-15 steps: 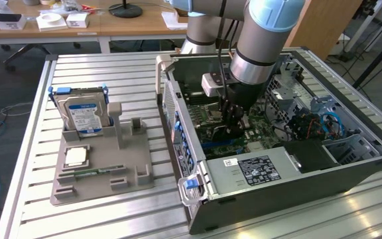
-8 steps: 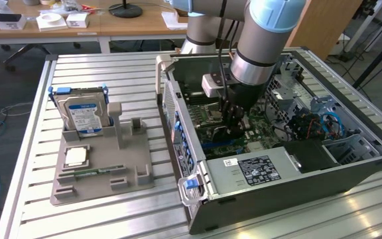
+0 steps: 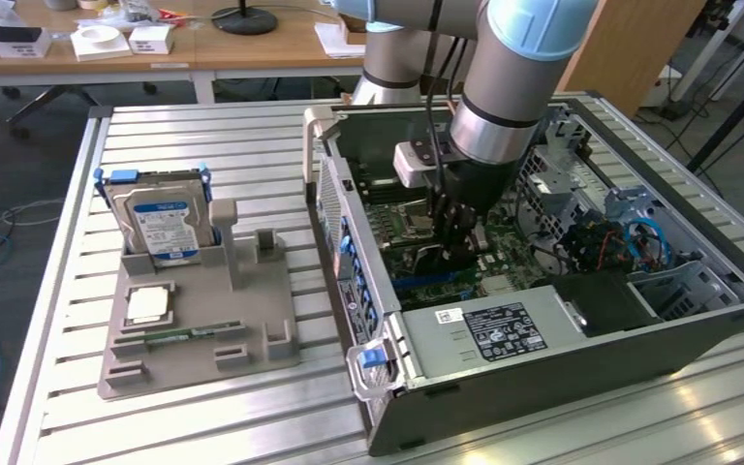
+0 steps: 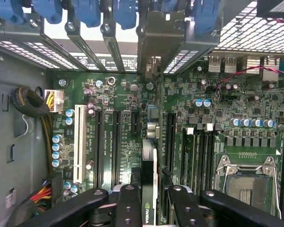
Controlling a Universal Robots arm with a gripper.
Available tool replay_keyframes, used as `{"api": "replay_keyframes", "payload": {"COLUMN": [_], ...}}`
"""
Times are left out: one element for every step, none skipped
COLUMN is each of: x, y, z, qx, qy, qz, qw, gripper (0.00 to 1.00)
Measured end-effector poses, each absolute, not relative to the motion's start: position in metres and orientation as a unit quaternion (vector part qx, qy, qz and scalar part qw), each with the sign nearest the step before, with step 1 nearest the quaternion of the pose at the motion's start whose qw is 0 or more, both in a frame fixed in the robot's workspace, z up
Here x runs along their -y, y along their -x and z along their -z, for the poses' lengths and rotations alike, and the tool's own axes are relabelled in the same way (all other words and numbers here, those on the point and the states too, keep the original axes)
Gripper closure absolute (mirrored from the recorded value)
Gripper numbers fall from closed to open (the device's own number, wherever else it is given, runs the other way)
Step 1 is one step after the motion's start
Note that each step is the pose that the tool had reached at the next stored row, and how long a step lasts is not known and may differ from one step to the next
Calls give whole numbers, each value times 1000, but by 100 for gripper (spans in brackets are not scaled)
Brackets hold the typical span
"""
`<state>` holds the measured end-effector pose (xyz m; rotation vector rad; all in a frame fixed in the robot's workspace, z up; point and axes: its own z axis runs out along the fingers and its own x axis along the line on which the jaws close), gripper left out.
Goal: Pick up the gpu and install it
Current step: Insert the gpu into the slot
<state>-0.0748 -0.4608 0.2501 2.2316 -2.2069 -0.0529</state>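
The gpu (image 4: 149, 158) shows edge-on as a thin dark card with a logo near the fingers. It stands upright over the green motherboard (image 4: 227, 123), among the long black expansion slots. Its grey metal end bracket (image 4: 158, 42) reaches the rear slot openings of the case. My gripper (image 4: 149, 205) is shut on the card, with one black finger (image 4: 128, 203) on each face. In the exterior view the gripper (image 3: 456, 247) is lowered deep into the open computer case (image 3: 579, 339). I cannot tell whether the card's edge sits in a slot.
Blue slot latches (image 4: 123, 12) line the case's rear wall. A CPU socket (image 4: 248, 179) and a cable bundle (image 4: 33, 109) flank the slots. On the exterior view's left, a grey holder (image 3: 204, 329) carries a blue-labelled hard drive (image 3: 166, 228), a chip (image 3: 148, 305) and a RAM stick (image 3: 178, 337).
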Motion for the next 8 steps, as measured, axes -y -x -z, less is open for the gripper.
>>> {"api": "replay_keyframes", "payload": {"x": [461,461,461,461,461,461,461,461], "y": [75,75,75,75,75,75,75,75], "z": [-250,-250,-250,-250,-250,-250,-250,-249], "qx": [703,703,704,704,704,704,704,704], "qy": [-711,-711,-710,-710,-710,-710,-710,-710], "qz": [17,17,17,17,17,17,17,17], "qw": [1,1,1,1,1,1,1,2], "gripper": [73,73,73,73,73,73,73,73]}}
